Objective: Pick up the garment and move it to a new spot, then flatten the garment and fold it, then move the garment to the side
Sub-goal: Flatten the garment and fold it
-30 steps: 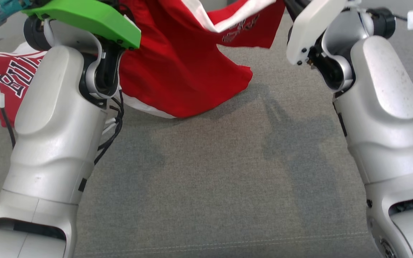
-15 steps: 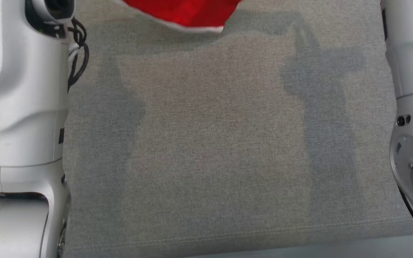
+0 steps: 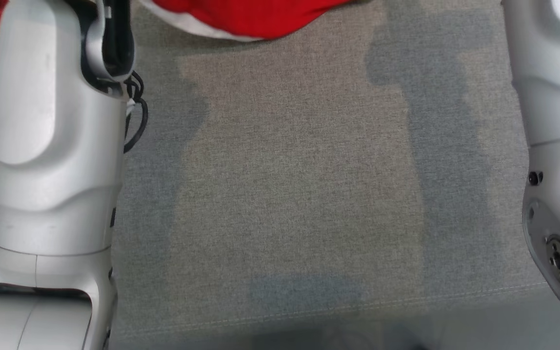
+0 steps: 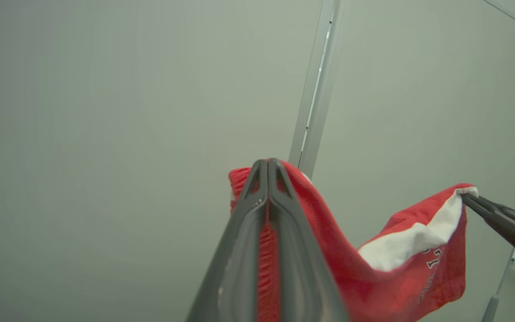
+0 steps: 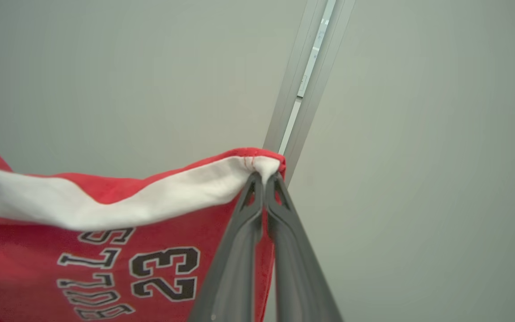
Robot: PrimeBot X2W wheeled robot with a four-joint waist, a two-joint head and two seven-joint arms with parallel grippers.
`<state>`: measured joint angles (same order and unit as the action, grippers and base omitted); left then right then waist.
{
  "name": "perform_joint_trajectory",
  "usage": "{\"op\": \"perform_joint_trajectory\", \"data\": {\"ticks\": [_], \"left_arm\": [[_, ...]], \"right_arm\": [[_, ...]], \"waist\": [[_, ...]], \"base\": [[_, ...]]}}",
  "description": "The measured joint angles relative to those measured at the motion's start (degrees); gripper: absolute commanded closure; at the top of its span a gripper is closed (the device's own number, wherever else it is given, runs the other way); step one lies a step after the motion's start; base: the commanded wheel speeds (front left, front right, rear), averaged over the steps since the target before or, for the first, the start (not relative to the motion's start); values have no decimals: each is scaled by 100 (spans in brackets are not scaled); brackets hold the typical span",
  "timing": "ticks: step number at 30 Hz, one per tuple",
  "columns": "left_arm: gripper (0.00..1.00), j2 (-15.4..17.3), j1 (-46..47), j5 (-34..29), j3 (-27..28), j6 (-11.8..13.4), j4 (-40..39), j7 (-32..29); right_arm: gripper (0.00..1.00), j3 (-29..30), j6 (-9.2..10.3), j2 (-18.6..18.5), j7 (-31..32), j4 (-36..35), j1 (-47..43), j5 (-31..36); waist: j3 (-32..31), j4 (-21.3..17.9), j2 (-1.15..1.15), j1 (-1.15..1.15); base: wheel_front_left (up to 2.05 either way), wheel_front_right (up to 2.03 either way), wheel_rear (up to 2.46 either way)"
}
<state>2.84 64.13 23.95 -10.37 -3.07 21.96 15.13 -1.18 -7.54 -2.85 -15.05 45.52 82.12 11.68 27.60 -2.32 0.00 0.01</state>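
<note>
Garment [image 5: 25,250] (red, numbered) hangs before wall rail [image 5: 302,80].

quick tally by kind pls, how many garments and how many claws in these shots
red garments: 2
claws: 2, left claw and right claw, each shut on the garment
total: 4
</note>
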Motion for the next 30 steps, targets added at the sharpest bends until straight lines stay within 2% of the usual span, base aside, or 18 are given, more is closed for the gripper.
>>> {"op": "perform_joint_trajectory", "data": {"ticks": [4, 7, 10, 14, 18, 22, 30], "left_arm": [[100, -10, -279, 142, -193, -102, 123, -1], [100, -2, -574, 205, -202, -123, 67, -1], [100, -5, -889, 203, -135, -120, -178, 0], [100, 0, -1566, 213, -47, -49, -450, -1], [100, -7, -2337, 243, -83, 91, -517, -1], [100, -19, -3018, 231, -286, 172, -490, -1], [100, -26, -4007, 191, -385, 365, -849, -5]], "right_arm": [[100, -592, 0, -161, 0, -51, -531, -142], [100, -915, 0, -398, 0, -169, -995, -595], [100, -1079, 0, -709, 107, -571, -1429, -1171], [100, -1074, 0, -1093, 660, -1419, -2364, -1841], [100, -701, -2, -1332, 1392, -2323, -3584, -2263], [100, -344, -4, -1315, 2124, -3161, -4783, -2466], [100, 399, -9, -838, 3268, -4576, -6322, -2405]], "waist": [[172, 43, 0, 0], [170, 117, 0, 0], [67, 180, 0, 0], [-183, 265, 0, 0], [-495, 337, 0, -1], [-832, 408, 0, -1], [-1451, 531, 0, -1]], "base": [[0, 0, 0], [0, 0, 0], [0, 0, 0], [0, 0, 0], [0, 0, 0], [0, 0, 0], [0, 0, 0]]}}
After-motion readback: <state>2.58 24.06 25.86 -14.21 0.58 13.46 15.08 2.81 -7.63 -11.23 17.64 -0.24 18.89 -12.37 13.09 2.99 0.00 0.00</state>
